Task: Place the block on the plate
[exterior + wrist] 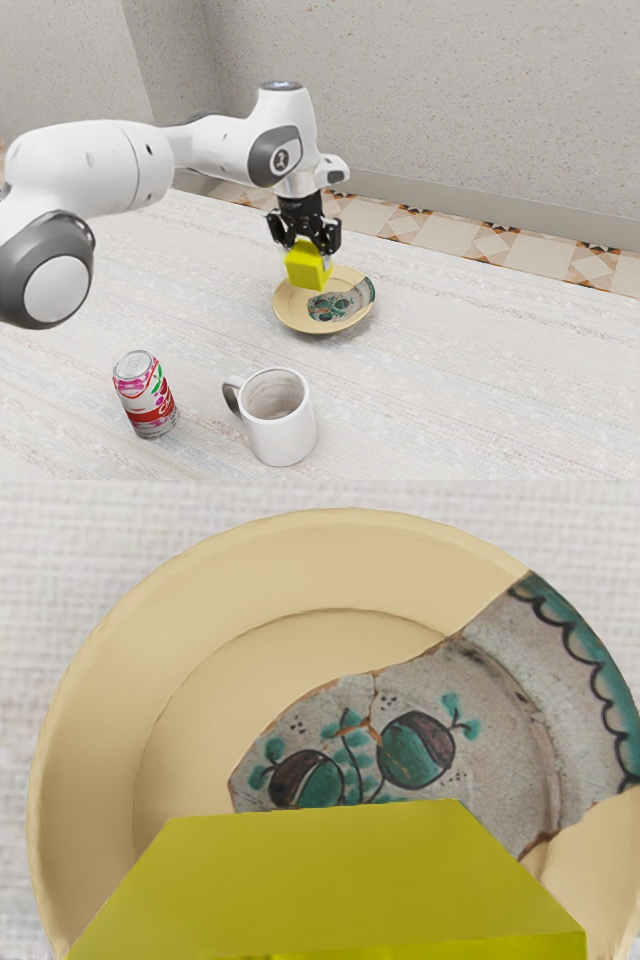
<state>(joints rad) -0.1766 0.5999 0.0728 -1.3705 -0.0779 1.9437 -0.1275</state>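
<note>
- Fingers (331, 237): closed on the block (306, 268), one on each side, pinching it from above.
- Block position: in the air, over the plate (288, 312), beneath the hand. In the wrist view, its yellow-green bulk covers part of the plate, including some of the painted fruit decoration.
- Plate position: flat on the desk (470, 370), painted side up, with nothing resting on it.
- Steps judged complete: grasp, lift and transfer to the plate. The block appears to be within the plate's outline, although its exact centring cannot be confirmed.
- Steps remaining: lower the block, seat it on the plate, spread the fingers and retract the arm. The task is judged to be well past its midpoint, but placement is not achieved while the block hangs clear of the plate.
- Next action, by judgement: descend straight down, with a slight correction toward the plate's middle if required. Release only upon contact.
- Caution: a landing on the sloping rim may tip the block or rock the plate. Early release may cause a bounce.
- Other items: the white mug (283, 428) and the drink can (148, 395) stand upright, apart from the plate. Neither appears to obstruct the descent
</note>
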